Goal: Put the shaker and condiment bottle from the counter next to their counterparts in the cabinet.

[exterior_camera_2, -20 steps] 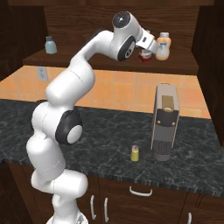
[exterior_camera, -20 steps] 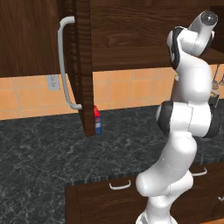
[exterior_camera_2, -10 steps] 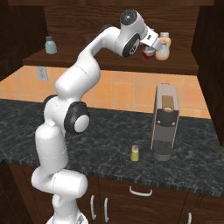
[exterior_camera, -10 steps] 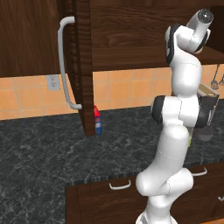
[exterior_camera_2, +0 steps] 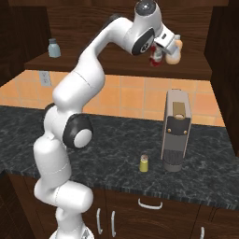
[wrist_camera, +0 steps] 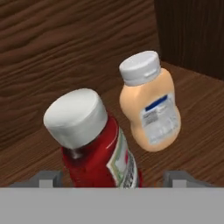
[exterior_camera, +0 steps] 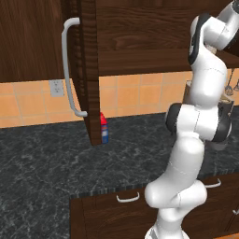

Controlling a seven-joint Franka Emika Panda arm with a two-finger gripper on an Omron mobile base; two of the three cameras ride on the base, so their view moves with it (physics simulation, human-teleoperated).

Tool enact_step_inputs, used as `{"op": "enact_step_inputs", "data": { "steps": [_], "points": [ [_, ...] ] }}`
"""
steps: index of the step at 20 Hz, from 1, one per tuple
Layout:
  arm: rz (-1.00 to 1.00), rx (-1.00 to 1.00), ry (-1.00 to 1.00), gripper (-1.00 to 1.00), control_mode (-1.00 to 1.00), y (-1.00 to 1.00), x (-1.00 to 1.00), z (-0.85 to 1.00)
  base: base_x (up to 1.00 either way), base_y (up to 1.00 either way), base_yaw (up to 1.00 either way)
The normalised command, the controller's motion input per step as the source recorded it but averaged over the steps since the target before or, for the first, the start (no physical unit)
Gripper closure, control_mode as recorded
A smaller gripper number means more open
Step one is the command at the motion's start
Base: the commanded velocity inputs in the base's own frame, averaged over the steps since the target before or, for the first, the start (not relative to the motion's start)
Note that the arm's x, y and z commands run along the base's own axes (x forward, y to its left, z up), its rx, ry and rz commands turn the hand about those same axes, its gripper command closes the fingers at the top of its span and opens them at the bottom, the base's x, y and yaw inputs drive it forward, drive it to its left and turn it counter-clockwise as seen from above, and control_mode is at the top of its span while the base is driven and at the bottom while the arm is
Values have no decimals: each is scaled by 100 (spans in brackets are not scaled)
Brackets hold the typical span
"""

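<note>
Nearby, pale beige bottle (wrist_camera: 151,107) crowds condiment bottle (wrist_camera: 98,146).

Condiment bottle (wrist_camera: 98,153): red, white cap, pale label. Neighbouring bottle (wrist_camera: 151,109): pale beige, whitish cap, blue-marked label. Shaker (exterior_camera_2: 144,164): yellow-green, grey cap. Counter (exterior_camera_2: 112,140): black-grey marbled. Cabinet (wrist_camera: 52,48): dark brown woodgrain. Wall tiles (exterior_camera_2: 130,95): orange.

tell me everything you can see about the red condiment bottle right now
The red condiment bottle is a small, glossy, plastic-looking bottle with a wide white cap and a pale label with green and red print. It stands on the brown wooden cabinet shelf, just beside the pale beige bottle, with a narrow gap showing between them. It sits between the fingers of the gripper, whose jaws stand apart on either side; whether they touch it cannot be told.
</note>
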Motion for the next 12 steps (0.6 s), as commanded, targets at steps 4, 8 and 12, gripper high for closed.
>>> {"op": "enact_step_inputs", "data": {
  "steps": [4,8,12],
  "points": [
    [1,2,0,-100,-100,3,-87,0,0,0,0],
    [2,0,0,-100,-100,44,-96,-4,0,0,0],
    [3,-4,-2,-100,-100,67,-98,-19,0,0,0]
  ]
}}
